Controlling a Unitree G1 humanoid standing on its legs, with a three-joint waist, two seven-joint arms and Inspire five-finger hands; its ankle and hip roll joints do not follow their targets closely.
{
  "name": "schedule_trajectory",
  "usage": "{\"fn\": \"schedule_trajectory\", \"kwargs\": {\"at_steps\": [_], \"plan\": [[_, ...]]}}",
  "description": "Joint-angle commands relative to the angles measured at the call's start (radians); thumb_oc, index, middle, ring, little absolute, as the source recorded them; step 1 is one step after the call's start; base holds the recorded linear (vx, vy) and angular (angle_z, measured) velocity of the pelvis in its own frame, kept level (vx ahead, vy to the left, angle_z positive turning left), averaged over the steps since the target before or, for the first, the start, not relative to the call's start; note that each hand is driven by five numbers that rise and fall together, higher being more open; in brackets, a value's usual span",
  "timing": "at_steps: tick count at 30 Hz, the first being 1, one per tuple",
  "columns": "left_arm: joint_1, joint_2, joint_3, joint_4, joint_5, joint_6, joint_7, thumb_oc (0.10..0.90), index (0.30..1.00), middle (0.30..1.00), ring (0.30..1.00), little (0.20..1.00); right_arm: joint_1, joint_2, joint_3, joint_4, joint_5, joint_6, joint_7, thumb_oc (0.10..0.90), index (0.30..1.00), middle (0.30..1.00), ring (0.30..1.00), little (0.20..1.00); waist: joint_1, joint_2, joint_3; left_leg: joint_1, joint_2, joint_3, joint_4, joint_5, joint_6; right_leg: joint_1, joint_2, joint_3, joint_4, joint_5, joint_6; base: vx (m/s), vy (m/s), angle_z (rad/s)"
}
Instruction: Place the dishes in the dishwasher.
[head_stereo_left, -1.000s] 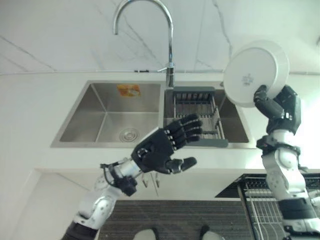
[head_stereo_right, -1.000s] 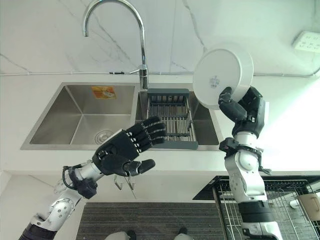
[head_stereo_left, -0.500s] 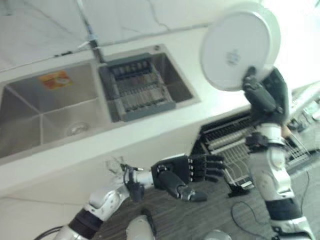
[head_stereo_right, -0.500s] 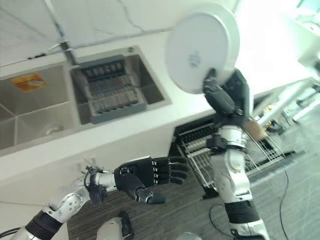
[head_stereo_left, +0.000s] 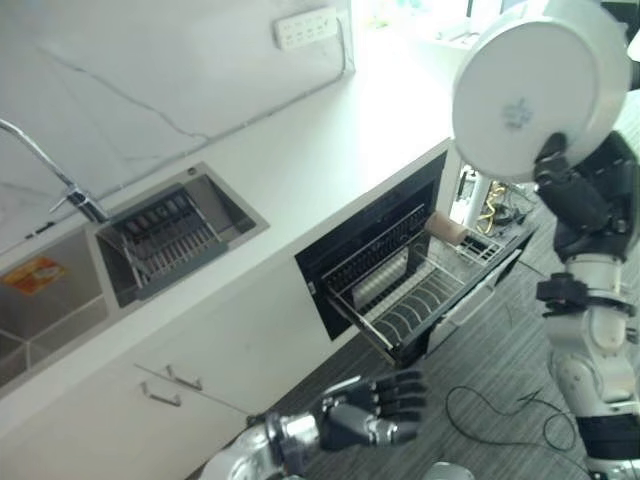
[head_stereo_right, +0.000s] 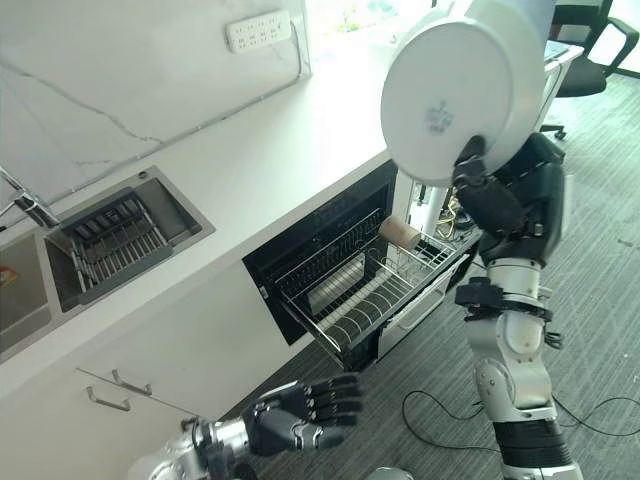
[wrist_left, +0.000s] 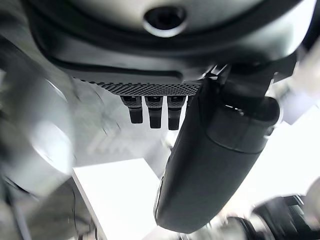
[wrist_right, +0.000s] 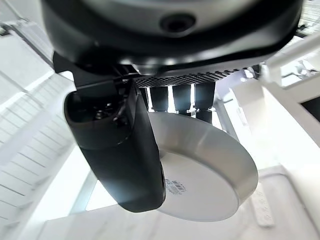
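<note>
One white plate (head_stereo_right: 455, 85) is pinched in the right hand (head_stereo_right: 505, 200); left hand (head_stereo_right: 300, 415) hangs open (low down). Dishwasher rack (head_stereo_right: 370, 290) holds a brown cup (head_stereo_right: 400, 234).

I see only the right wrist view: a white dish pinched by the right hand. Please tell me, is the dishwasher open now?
Observer: Yes. In the eye views the dishwasher under the counter is open, and its wire rack is pulled out.
Operator: Is there something already in the rack?
Observer: A brown cylindrical thing lies at the rack's far end; I cannot tell what it is. The rest of the rack looks bare.
Operator: Where is the dish relative to the rack?
Observer: The right hand holds the white dish raised high, its underside toward the camera, above and to the right of the rack.
Operator: And the left hand?
Observer: The left hand is low, in front of the cabinet, open and holding nothing.
</note>
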Motion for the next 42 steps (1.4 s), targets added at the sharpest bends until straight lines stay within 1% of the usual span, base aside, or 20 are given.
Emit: {"fn": "schedule_trajectory", "kwargs": {"at_steps": [1,2,6,7,8,9,11,12,13,14,18,19,21,24,28,30,33,35,37,42], "plan": [[-0.044,0.054,0.087,-0.038,0.020,-0.185,0.053,0.800,0.900,0.900,0.900,0.900,-0.114,0.046,-0.109,-0.101,-0.006,-0.070,0.070,0.400,0.300,0.300,0.300,0.300,0.031,-0.103,-0.017,0.047,0.008,0.038,0.198,-0.250,-0.039,-0.030,-0.003,-0.039,0.019,-0.015,-0.022,-0.03,-0.033,0.03],[-0.031,0.037,0.113,0.034,0.035,-0.233,0.098,0.800,0.900,0.900,0.900,0.900,-0.088,0.053,-0.118,-0.096,0.006,-0.054,0.089,0.400,0.300,0.300,0.300,0.300,0.032,-0.103,-0.018,0.045,0.012,0.042,0.198,-0.247,-0.041,-0.030,-0.003,-0.043,0.019,-0.015,-0.024,0.00,0.000,0.00],[0.010,-0.006,0.194,0.203,0.068,-0.299,0.149,0.800,0.900,0.900,0.900,0.900,-0.053,0.064,-0.130,-0.078,0.026,-0.015,0.123,0.400,0.300,0.300,0.300,0.300,0.044,-0.110,-0.019,0.045,0.016,0.044,0.198,-0.241,-0.044,-0.028,-0.006,-0.056,0.019,-0.016,-0.027,-0.01,-0.015,0.05],[0.010,-0.006,0.194,0.205,0.069,-0.300,0.148,0.800,0.900,0.900,0.900,0.900,-0.053,0.064,-0.130,-0.078,0.026,-0.015,0.124,0.400,0.300,0.300,0.300,0.300,0.044,-0.110,-0.019,0.045,0.016,0.044,0.198,-0.241,-0.044,-0.028,-0.006,-0.056,0.019,-0.016,-0.027,0.00,-0.016,0.04],[0.036,-0.046,0.246,0.326,0.120,-0.327,0.183,0.800,0.900,0.900,0.900,0.900,-0.046,0.064,-0.132,-0.039,0.030,0.006,0.122,0.400,0.300,0.300,0.300,0.300,0.060,-0.117,-0.019,0.045,0.019,0.039,0.198,-0.236,-0.049,-0.021,-0.013,-0.069,0.019,-0.014,-0.026,0.01,-0.002,0.11],[0.056,-0.108,0.302,0.518,0.167,-0.384,0.199,0.800,0.900,0.900,0.900,0.900,-0.052,0.078,-0.129,0.017,0.011,0.036,0.078,0.400,0.300,0.300,0.300,0.300,0.078,-0.125,-0.020,0.041,0.017,0.026,0.198,-0.233,-0.051,-0.014,-0.019,-0.081,0.019,-0.014,-0.024,0.01,0.001,0.18],[0.058,-0.119,0.313,0.540,0.164,-0.379,0.204,0.800,0.900,0.900,0.900,0.900,-0.049,0.081,-0.132,0.024,0.008,0.046,0.071,0.400,0.300,0.300,0.300,0.300,0.079,-0.126,-0.020,0.040,0.017,0.024,0.198,-0.233,-0.052,-0.012,-0.021,-0.083,0.019,-0.014,-0.023,0.02,0.018,0.26],[0.056,-0.157,0.373,0.679,0.160,-0.394,0.212,0.800,0.900,0.900,0.900,0.900,-0.033,0.102,-0.152,0.055,-0.016,0.073,0.066,0.400,0.300,0.300,0.300,0.300,0.085,-0.132,-0.019,0.041,0.012,0.016,0.198,-0.238,-0.051,-0.005,-0.027,-0.091,0.019,-0.014,-0.020,0.03,0.029,0.20],[0.054,-0.162,0.385,0.708,0.149,-0.395,0.219,0.800,0.900,0.900,0.900,0.900,-0.033,0.105,-0.152,0.065,-0.039,0.073,0.064,0.400,0.300,0.300,0.300,0.300,0.087,-0.133,-0.019,0.040,0.009,0.013,0.198,-0.239,-0.051,-0.004,-0.028,-0.091,0.019,-0.014,-0.019,0.03,0.034,0.20],[0.052,-0.164,0.390,0.717,0.153,-0.394,0.221,0.800,0.900,0.900,0.900,0.900,-0.032,0.105,-0.152,0.068,-0.056,0.072,0.056,0.400,0.300,0.300,0.300,0.300,0.088,-0.134,-0.019,0.039,0.008,0.012,0.198,-0.239,-0.050,-0.003,-0.029,-0.092,0.019,-0.014,-0.019,0.01,0.024,0.12],[0.047,-0.164,0.405,0.791,0.216,-0.414,0.259,0.800,0.900,0.900,0.900,0.900,-0.030,0.073,-0.163,0.101,-0.316,0.062,-0.080,0.400,0.300,0.300,0.300,0.300,0.097,-0.137,-0.019,0.036,-0.001,0.002,0.198,-0.244,-0.051,0.002,-0.038,-0.099,0.019,-0.010,-0.009,0.01,0.018,0.04],[0.046,-0.163,0.405,0.800,0.221,-0.417,0.260,0.800,0.900,0.900,0.900,0.900,-0.030,0.066,-0.162,0.104,-0.351,0.062,-0.096,0.400,0.300,0.300,0.300,0.300,0.098,-0.137,-0.020,0.036,-0.002,0.000,0.198,-0.245,-0.050,0.002,-0.039,-0.100,0.019,-0.010,-0.008,0.00,0.000,0.00],[0.042,-0.162,0.409,0.823,0.238,-0.414,0.274,0.800,0.900,0.900,0.900,0.900,-0.029,0.037,-0.158,0.106,-0.520,0.075,-0.171,0.400,0.300,0.300,0.300,0.300,0.102,-0.137,-0.022,0.035,-0.007,-0.005,0.198,-0.248,-0.050,0.003,-0.041,-0.100,0.019,-0.010,-0.006,0.02,0.015,0.00],[0.042,-0.157,0.414,0.840,0.261,-0.406,0.301,0.800,0.900,0.900,0.900,0.900,-0.033,-0.016,-0.132,0.133,-0.692,0.113,-0.254,0.400,0.300,0.300,0.300,0.300,0.113,-0.135,-0.024,0.035,-0.014,-0.014,0.198,-0.253,-0.048,0.005,-0.042,-0.102,0.019,-0.011,-0.004,0.03,0.032,0.03],[0.044,-0.149,0.425,0.845,0.284,-0.390,0.317,0.800,0.900,0.900,0.900,0.900,-0.030,-0.071,-0.092,0.175,-0.836,0.162,-0.258,0.400,0.300,0.300,0.300,0.300,0.124,-0.134,-0.026,0.031,-0.017,-0.021,0.198,-0.254,-0.048,0.008,-0.047,-0.110,0.019,-0.011,0.000,0.01,0.008,0.01],[0.042,-0.143,0.430,0.844,0.298,-0.380,0.325,0.800,0.900,0.900,0.900,0.900,-0.028,-0.103,-0.058,0.212,-0.876,0.198,-0.241,0.400,0.300,0.300,0.300,0.300,0.128,-0.136,-0.027,0.027,-0.020,-0.025,0.198,-0.256,-0.047,0.006,-0.051,-0.114,0.019,-0.010,0.001,0.00,0.014,0.06],[0.038,-0.133,0.433,0.839,0.309,-0.368,0.327,0.800,0.900,0.900,0.900,0.900,-0.031,-0.116,-0.035,0.255,-0.892,0.207,-0.220,0.400,0.300,0.300,0.300,0.300,0.131,-0.138,-0.027,0.027,-0.024,-0.029,0.198,-0.258,-0.045,0.006,-0.052,-0.118,0.019,-0.009,0.002,0.01,0.002,0.07],[0.034,-0.121,0.421,0.832,0.305,-0.354,0.335,0.800,0.900,0.900,0.900,0.900,-0.058,-0.130,0.015,0.320,-0.950,0.227,-0.210,0.400,0.300,0.300,0.300,0.300,0.141,-0.137,-0.025,0.028,-0.029,-0.037,0.198,-0.259,-0.043,0.011,-0.054,-0.122,0.019,-0.008,0.002,0.03,0.005,0.06],[0.031,-0.103,0.408,0.826,0.308,-0.341,0.339,0.800,0.900,0.900,0.900,0.900,-0.120,-0.131,0.093,0.432,-0.920,0.295,-0.161,0.400,0.300,0.300,0.300,0.300,0.158,-0.136,-0.024,0.024,-0.035,-0.047,0.198,-0.258,-0.042,0.015,-0.059,-0.128,0.019,-0.008,0.002,0.02,0.005,0.02],[0.019,-0.089,0.394,0.832,0.299,-0.330,0.345,0.800,0.900,0.900,0.900,0.900,-0.222,-0.134,0.173,0.566,-0.915,0.335,-0.150,0.400,0.300,0.300,0.300,0.300,0.177,-0.136,-0.020,0.021,-0.040,-0.060,0.198,-0.256,-0.042,0.021,-0.061,-0.136,0.019,-0.009,0.000,0.02,0.004,0.09]]}}
